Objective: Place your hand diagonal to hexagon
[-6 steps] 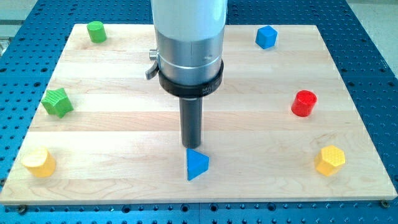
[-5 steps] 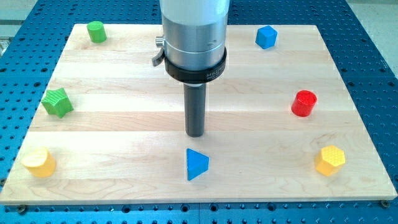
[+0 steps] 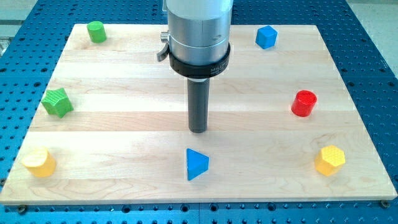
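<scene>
The yellow hexagon (image 3: pixel 329 160) sits near the board's lower right corner. My tip (image 3: pixel 198 130) stands on the board near the middle, far to the left of the hexagon and a little higher in the view. The blue triangle (image 3: pixel 197 163) lies just below my tip, apart from it. The red cylinder (image 3: pixel 304 102) stands above the hexagon, on the view's right.
A blue cube (image 3: pixel 266 37) is at the top right, a green cylinder (image 3: pixel 96 31) at the top left, a green star (image 3: pixel 57 102) on the left and a yellow cylinder (image 3: pixel 38 162) at the lower left. The wooden board (image 3: pixel 124 124) lies on a blue perforated table.
My tip has moved up the view and slightly right, away from the blue triangle it stood right above. The blocks have not moved.
</scene>
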